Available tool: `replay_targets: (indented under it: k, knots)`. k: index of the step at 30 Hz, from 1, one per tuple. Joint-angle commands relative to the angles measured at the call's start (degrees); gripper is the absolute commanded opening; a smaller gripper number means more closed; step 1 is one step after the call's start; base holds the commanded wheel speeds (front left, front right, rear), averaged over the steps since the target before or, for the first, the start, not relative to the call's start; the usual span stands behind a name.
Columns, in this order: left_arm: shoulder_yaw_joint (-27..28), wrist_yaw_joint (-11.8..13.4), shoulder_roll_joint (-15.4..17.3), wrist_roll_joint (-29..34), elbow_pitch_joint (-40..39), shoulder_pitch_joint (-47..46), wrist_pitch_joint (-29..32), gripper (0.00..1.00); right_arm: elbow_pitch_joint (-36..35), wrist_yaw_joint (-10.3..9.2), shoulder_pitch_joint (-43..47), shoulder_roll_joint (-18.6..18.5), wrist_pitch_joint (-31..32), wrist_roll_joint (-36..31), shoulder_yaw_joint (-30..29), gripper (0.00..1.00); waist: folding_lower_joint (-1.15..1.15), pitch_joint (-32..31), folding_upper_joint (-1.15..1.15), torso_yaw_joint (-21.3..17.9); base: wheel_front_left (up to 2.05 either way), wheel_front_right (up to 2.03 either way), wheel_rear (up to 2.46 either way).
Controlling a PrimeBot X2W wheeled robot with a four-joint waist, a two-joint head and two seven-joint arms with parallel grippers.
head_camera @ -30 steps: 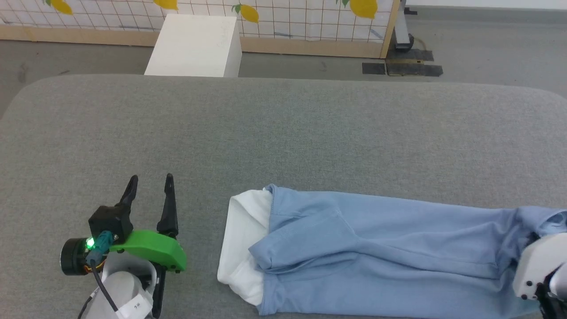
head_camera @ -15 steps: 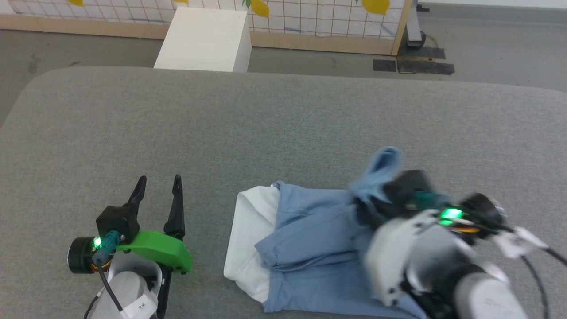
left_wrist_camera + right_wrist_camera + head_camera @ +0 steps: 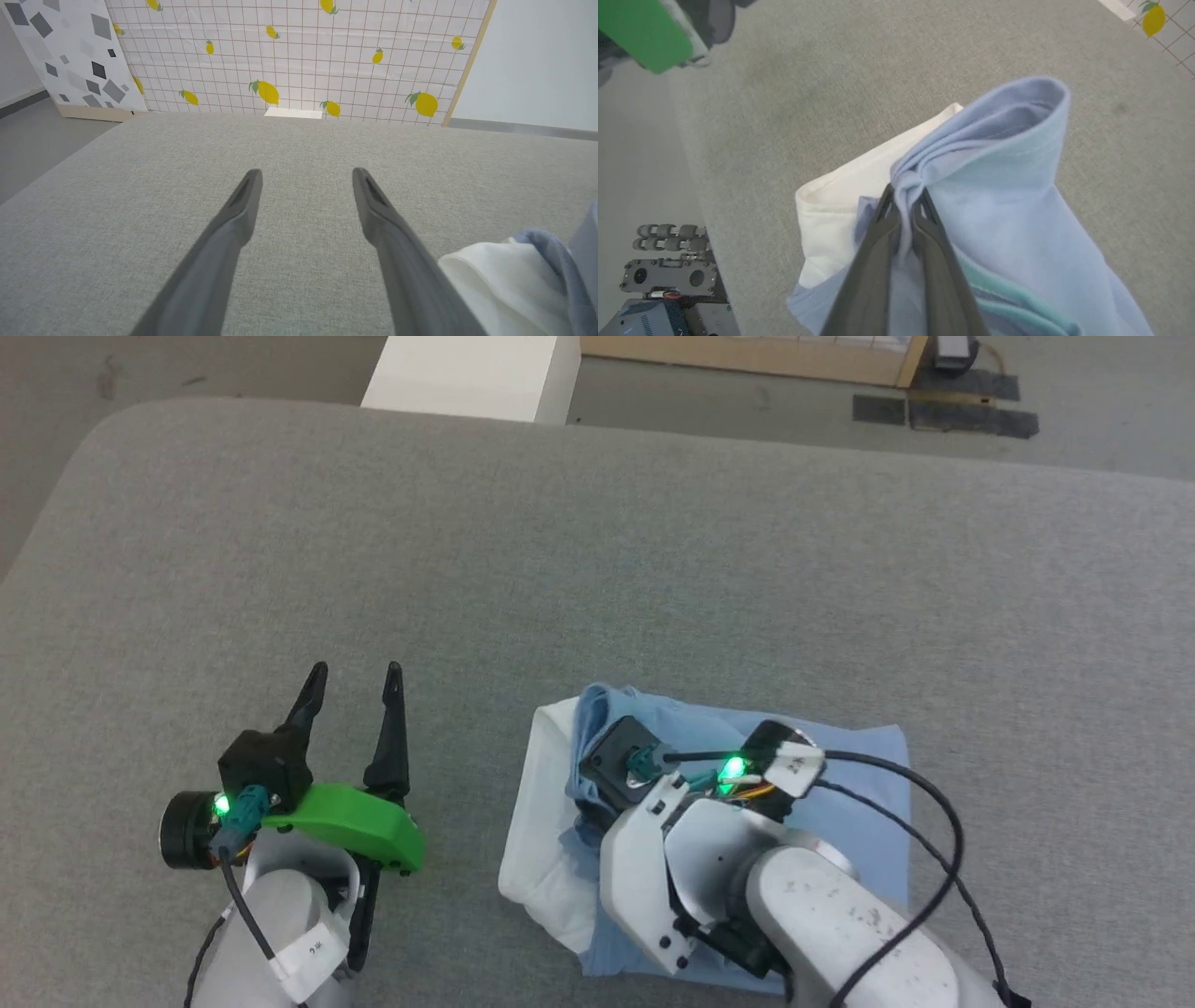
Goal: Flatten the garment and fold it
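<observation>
Shirt (image 3: 1008,186): soft, limp knit; your right fingers (image 3: 873,261) pinch a bunched edge, perhaps the hem; left fingers (image 3: 233,224) wide, empty; take corners.

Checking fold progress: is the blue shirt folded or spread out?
Folded: the shirt lies doubled into a short rectangle on the grey surface, the right fingers pinching a bunched edge.

Noted grey fabric-covered table (image 3: 653,523), white box (image 3: 471,373) just past its far edge, grey floor (image 3: 700,392) with dark mats (image 3: 943,415), lemon-print grid panel (image 3: 299,56), plain white wall (image 3: 537,60).
</observation>
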Motion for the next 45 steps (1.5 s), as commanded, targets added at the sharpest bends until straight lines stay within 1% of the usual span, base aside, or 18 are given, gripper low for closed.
replay_targets:
  k: [1,2,3,4,5,8,10,15,17,20,22,25,28,32,37,45]
  knots:
    - [0.31,-0.34,-0.27,0.65,-0.04,-0.94,-0.26,1.0,1.7,-0.08,-1.84,0.18,-0.92,0.67,1.08,0.0,0.0,1.35,0.34,0.87,0.0,0.0,0.0]
    - [0.44,-0.34,-0.37,0.71,-0.11,-0.99,-0.26,1.0,3.04,-0.08,-2.6,0.19,-1.5,1.34,1.61,0.0,0.0,1.57,0.34,0.88,0.0,0.0,0.0]
    - [0.58,-0.37,-0.52,0.77,-0.12,-1.02,-0.26,1.0,4.53,-0.08,-3.31,0.19,-2.28,2.46,2.13,0.06,0.0,1.78,0.34,0.89,0.0,0.0,0.0]
    - [0.66,-0.39,-0.67,0.84,-0.14,-1.04,-0.26,1.0,5.57,-0.08,-3.82,0.2,-2.78,3.38,2.79,0.45,0.0,1.94,0.34,0.9,0.0,0.0,0.0]
    - [0.7,-0.43,-0.86,0.94,-0.12,-1.06,-0.26,1.0,6.69,-0.08,-4.3,0.2,-3.17,4.61,3.66,1.0,0.0,2.05,0.34,0.89,0.0,0.0,0.0]
    - [0.96,-0.6,-1.19,1.21,0.04,-1.07,-0.26,1.0,8.19,-0.08,-5.16,0.2,-5.09,7.31,4.89,1.0,0.0,2.03,0.34,0.46,0.0,0.0,0.0]
    - [1.23,-0.74,-1.2,1.38,0.16,-1.03,-0.26,1.0,7.95,-0.08,-5.2,0.2,-7.46,8.82,4.48,1.0,0.0,1.68,0.34,-0.08,0.0,0.0,0.0]
    - [2.02,-0.96,-1.2,1.77,0.11,-0.54,-0.26,1.0,2.41,-0.08,-2.63,0.21,-18.37,14.04,-1.49,1.0,0.0,-0.01,0.34,-1.42,0.0,0.0,0.0]
    - [2.27,-1.0,-1.18,1.96,0.02,-0.08,-0.26,1.0,-0.89,-0.08,-0.69,0.21,-23.04,14.84,-5.4,1.0,0.0,-0.83,0.34,-2.0,0.0,0.0,0.0]
    - [2.72,-1.12,-1.04,2.14,-0.12,0.83,-0.26,1.0,-6.14,-0.08,3.97,0.21,-30.45,15.6,-14.18,1.0,0.0,-2.32,0.34,-2.91,0.0,0.0,0.0]
    - [2.99,-1.24,-0.95,2.22,-0.22,1.5,-0.26,1.0,-8.93,-0.08,7.77,0.21,-33.89,15.84,-20.27,1.0,0.0,-3.17,0.34,-3.38,0.0,0.0,0.0]
    - [3.23,-1.38,-0.89,2.43,-0.57,2.34,-0.26,1.0,-11.84,-0.08,13.42,0.21,-36.06,15.53,-27.76,1.0,0.0,-4.09,0.34,-3.89,0.0,0.0,0.0]
    - [3.46,-1.45,-0.93,2.63,-1.05,2.89,-0.26,1.0,-12.92,-0.08,19.14,0.21,-35.14,14.74,-34.01,1.0,0.0,-4.63,0.34,-4.27,0.0,0.0,0.0]
    - [3.52,-1.66,-1.2,2.85,-1.52,3.08,-0.26,1.0,-11.17,-0.08,24.46,0.21,-31.7,14.4,-38.79,1.0,0.0,-4.94,0.34,-4.37,0.0,0.0,0.0]
    - [3.38,-1.95,-1.56,3.17,-1.67,3.17,-0.26,1.0,-5.88,-0.08,27.38,0.21,-24.65,14.47,-39.47,1.0,0.0,-5.22,0.34,-4.15,0.0,0.0,0.0]
    - [3.31,-2.35,-2.06,3.58,-1.79,2.93,-0.26,1.0,2.5,-0.08,25.86,0.21,-16.33,21.31,-37.21,1.0,0.0,-4.88,0.34,-3.26,0.0,0.0,0.0]
